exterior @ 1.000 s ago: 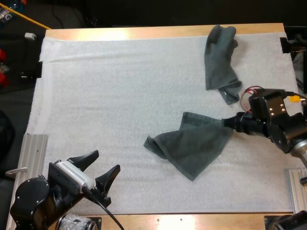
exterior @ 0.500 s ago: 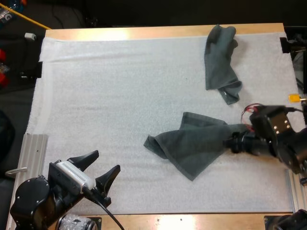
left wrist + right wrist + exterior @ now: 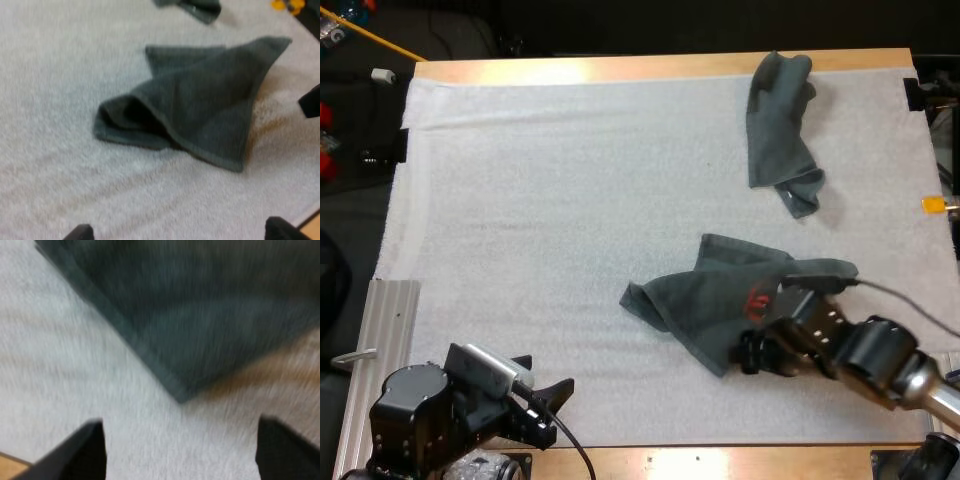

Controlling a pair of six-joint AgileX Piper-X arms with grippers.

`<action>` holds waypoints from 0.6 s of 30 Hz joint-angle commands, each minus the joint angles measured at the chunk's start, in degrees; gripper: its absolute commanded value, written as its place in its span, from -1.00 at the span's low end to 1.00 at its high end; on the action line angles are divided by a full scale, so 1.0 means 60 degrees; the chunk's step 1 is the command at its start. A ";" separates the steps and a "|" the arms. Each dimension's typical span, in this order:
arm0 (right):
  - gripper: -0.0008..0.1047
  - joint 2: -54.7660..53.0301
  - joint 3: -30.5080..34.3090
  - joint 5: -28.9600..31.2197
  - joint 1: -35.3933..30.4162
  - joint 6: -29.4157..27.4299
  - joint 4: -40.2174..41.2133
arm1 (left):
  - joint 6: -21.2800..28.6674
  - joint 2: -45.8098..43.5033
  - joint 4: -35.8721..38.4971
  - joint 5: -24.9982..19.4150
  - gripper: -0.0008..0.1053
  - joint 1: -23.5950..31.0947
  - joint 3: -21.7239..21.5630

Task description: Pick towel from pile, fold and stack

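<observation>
Left pincer [image 3: 546,378] high at near left corner of mat [image 3: 540,200], spread wide, gripping nothing. From left wrist view: left pincer [image 3: 180,232] fingers [image 3: 80,233] far apart over bare mat, well short of towel.

Towel [image 3: 705,300] mid-mat, a bit right of centre. Dark grey-green, loosely doubled over into a rough triangle. Rolled fold bulging at its left end, one corner pointing toward near edge of table [image 3: 620,68]. Same towel [image 3: 200,110] from left wrist view: open loop of cloth at the fold, hemmed edges visible, flat on mat.

Right pincer [image 3: 740,355] at towel's near right corner, arm lying across towel's right side. Right pincer [image 3: 182,450] spread wide, clamping nothing. Towel [image 3: 190,305] corner pointing into the gap between the fingers [image 3: 90,450], short of both.

Second towel [image 3: 775,120] crumpled in a long bunch at far right of mat, well apart from both pincers. Its end [image 3: 195,6] beyond first towel in left wrist view.
</observation>
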 commanded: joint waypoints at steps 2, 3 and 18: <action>0.18 0.0307 0.0229 -0.0082 0.0025 0.0526 -0.0520 | -0.0015 0.0053 0.0194 0.0054 0.25 -0.0034 -0.0008; 0.18 0.0495 0.0324 -0.0148 0.0024 0.0733 -0.0684 | -0.0015 0.0056 0.0294 0.0054 0.25 -0.0034 -0.0008; 0.18 0.3171 0.0463 -0.0736 0.0024 0.1477 -0.2258 | -0.0015 0.0054 0.1266 0.0054 0.25 -0.0034 -0.0008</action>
